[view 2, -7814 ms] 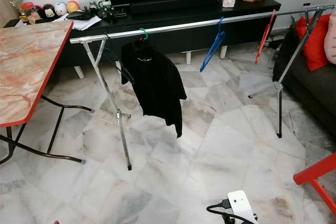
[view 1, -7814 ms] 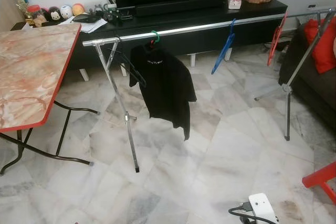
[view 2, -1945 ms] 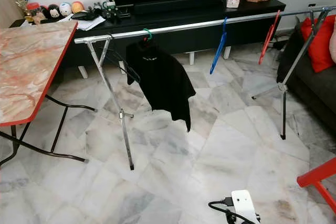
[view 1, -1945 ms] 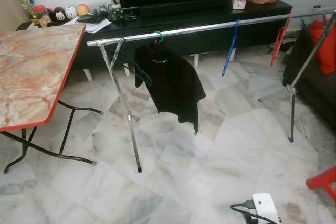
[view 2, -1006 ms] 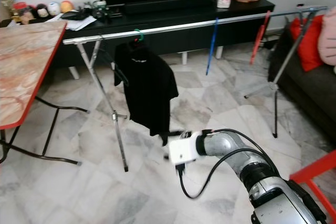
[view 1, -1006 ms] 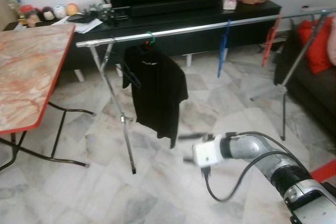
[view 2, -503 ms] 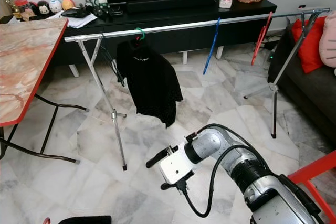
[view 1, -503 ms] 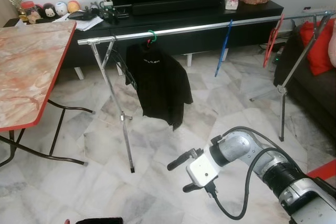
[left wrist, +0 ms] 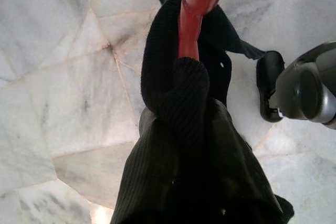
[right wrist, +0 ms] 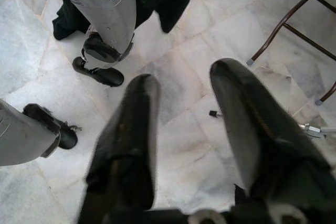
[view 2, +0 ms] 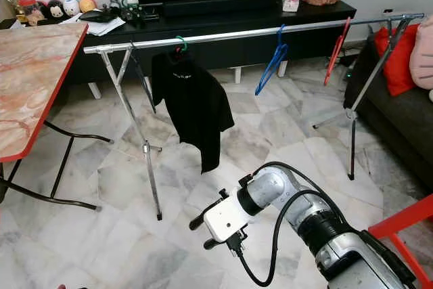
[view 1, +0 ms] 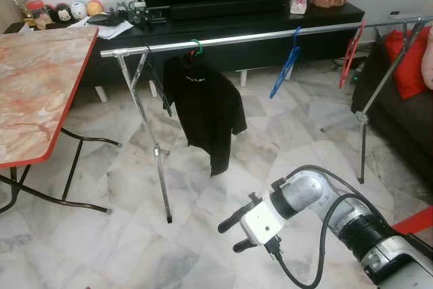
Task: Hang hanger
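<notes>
lowered a little since half a second ago, the right hand is held open and empty above the floor, while a red hanger draped in black cloth is seen at the left hand, grip unclear, so slippage before the rail is risked.

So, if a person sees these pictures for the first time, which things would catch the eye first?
Probably the right gripper, open and stretched forward low over the marble floor. Behind it a long rail crosses the room, with a black shirt hanging near its left end, a blue hanger farther right and a red hanger beyond. In the left wrist view, a dark garment hangs on another red hanger.
</notes>
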Available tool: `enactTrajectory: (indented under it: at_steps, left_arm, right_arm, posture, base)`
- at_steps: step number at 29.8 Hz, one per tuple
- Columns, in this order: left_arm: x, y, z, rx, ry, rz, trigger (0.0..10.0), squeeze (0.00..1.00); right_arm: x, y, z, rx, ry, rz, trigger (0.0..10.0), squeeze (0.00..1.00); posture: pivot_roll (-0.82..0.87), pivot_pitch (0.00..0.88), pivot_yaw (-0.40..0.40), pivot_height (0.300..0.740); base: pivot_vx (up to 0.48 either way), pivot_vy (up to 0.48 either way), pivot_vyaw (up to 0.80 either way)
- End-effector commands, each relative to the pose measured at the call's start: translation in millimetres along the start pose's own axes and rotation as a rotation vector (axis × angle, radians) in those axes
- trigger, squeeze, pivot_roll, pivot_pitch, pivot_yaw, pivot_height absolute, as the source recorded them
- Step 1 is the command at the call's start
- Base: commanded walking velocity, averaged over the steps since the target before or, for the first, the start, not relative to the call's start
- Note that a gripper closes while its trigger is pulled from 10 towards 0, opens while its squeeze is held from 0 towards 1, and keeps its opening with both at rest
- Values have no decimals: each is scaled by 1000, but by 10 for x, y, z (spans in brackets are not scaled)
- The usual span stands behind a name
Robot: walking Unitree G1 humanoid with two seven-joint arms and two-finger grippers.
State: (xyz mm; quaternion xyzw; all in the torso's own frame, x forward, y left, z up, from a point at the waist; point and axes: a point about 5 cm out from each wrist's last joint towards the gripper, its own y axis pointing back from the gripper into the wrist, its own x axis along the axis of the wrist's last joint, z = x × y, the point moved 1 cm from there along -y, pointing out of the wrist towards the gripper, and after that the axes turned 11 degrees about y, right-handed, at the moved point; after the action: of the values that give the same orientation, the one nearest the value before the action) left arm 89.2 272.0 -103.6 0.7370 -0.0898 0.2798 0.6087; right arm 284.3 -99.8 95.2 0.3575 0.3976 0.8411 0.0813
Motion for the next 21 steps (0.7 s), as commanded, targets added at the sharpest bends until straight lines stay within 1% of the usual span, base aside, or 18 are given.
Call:
enactTrajectory:
  at_steps: [1,2,4,6,7,12,15,19,21]
  left_arm:
    - [8,6,-46,15,9,8,10000,0]
    - [-92,34,-45,22,8,-13,10000,0]
    - [-142,50,-55,26,9,-23,10000,0]
    - [-153,56,-76,29,9,-27,10000,0]
    - [-159,61,-93,31,9,-29,10000,0]
    - [-163,79,-184,39,8,-32,10000,0]
    - [-161,85,-210,41,7,-31,10000,0]
    - [-157,72,-150,35,5,-29,10000,0]
    - [-145,56,-88,29,4,-27,10000,0]
  right_arm:
    - [34,13,5,8,11,10,0,0]
    - [14,14,28,-30,2,1,10000,0]
    - [14,6,55,-72,-24,14,10000,0]
    - [49,-9,33,-70,-49,52,10000,0]
    - [69,-15,19,-69,-59,71,10000,992]
    - [69,-9,4,-65,-75,75,10000,1000]
    - [62,2,-2,-58,-82,71,10000,1000]
    - [71,9,-3,-52,-93,75,10000,1000]
    - [73,10,-11,-47,-96,76,10000,1000]
  posture:
    - [-16,0,46,740]
    - [-15,0,46,740]
    - [-14,0,46,740]
    - [-14,0,48,740]
    - [-15,0,50,740]
    - [-17,0,52,740]
    - [-15,0,53,740]
    - [-15,0,53,740]
    - [-16,0,54,740]
  base:
    - [0,0,0]
    - [0,0,0]
    - [0,0,0]
    - [0,0,0]
    - [0,0,0]
    - [0,0,0]
    - [0,0,0]
    - [0,0,0]
    - [0,0,0]
